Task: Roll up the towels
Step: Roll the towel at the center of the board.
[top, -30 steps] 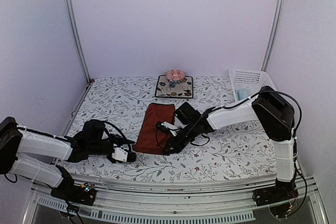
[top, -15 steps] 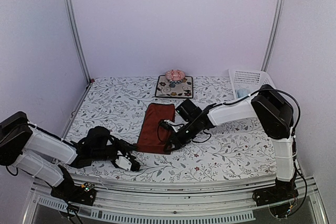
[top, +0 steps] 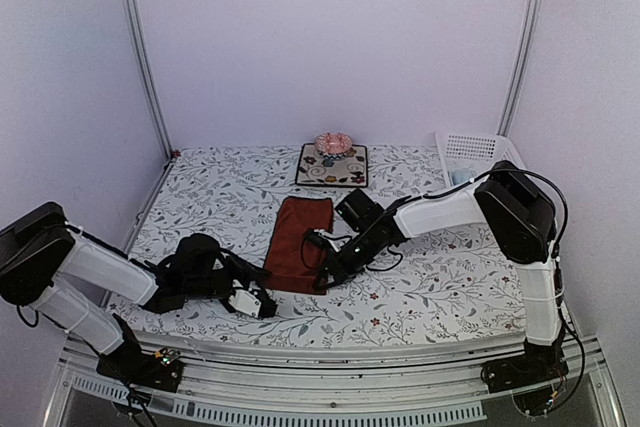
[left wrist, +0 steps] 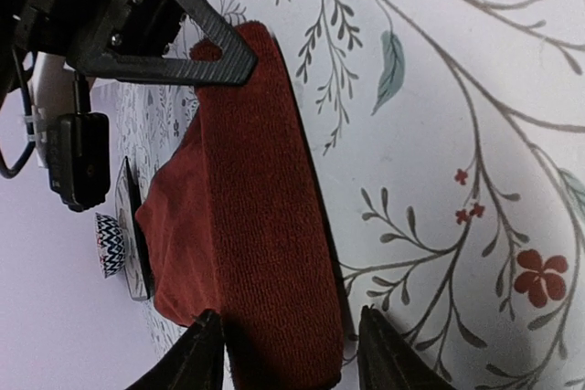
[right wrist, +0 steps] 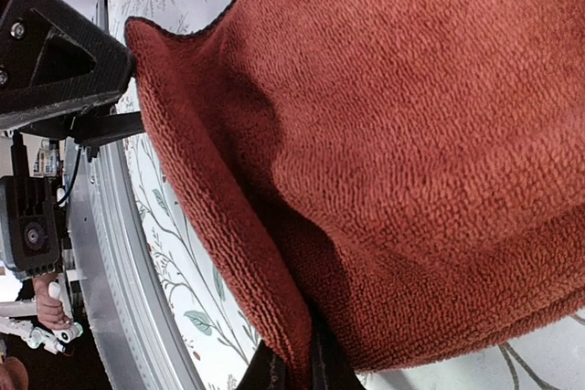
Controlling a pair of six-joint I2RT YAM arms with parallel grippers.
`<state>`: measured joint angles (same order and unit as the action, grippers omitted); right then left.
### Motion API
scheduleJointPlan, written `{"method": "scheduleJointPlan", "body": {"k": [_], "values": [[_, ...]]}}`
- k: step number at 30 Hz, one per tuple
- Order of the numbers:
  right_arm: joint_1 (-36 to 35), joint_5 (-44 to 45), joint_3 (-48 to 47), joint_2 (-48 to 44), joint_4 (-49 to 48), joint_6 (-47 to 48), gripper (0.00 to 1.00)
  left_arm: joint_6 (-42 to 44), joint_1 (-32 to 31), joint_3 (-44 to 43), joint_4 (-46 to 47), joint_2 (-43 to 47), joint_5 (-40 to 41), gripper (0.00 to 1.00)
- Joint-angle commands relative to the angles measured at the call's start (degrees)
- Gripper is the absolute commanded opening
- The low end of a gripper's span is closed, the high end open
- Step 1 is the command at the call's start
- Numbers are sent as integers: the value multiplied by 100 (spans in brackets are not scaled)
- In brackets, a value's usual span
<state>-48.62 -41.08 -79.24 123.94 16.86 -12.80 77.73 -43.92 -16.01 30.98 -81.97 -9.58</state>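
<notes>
A dark red towel (top: 300,237) lies lengthwise on the floral table covering, in the middle of the table. My right gripper (right wrist: 294,367) is shut on the towel's (right wrist: 411,134) near right edge, and the pinched fold stands a little off the table. In the top view that gripper (top: 325,267) sits at the towel's right side. My left gripper (top: 258,302) is low at the towel's near left end. It (left wrist: 288,353) is open, with the end of the towel (left wrist: 247,226) between its fingers (left wrist: 206,353) and untouched.
A square dark floral mat (top: 345,172) with a small pink-topped bowl (top: 333,143) sits at the back. A white basket (top: 475,152) at the back right holds a pale blue cloth (top: 463,180). The metal rail (top: 330,362) runs along the near edge.
My left gripper has slid right along the near edge up to the red towel's end. The right gripper has shifted slightly toward the towel, still pinching its edge.
</notes>
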Motion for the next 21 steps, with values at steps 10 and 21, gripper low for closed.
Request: {"method": "scheduleJointPlan", "body": {"k": [10, 21], "values": [[128, 177, -291, -65, 335, 107, 27, -313, -33, -413, -924, -805, 394, 49], [238, 906, -78, -924, 368, 310, 43, -557, 115, -958, -1934, -1100, 238, 49]]}}
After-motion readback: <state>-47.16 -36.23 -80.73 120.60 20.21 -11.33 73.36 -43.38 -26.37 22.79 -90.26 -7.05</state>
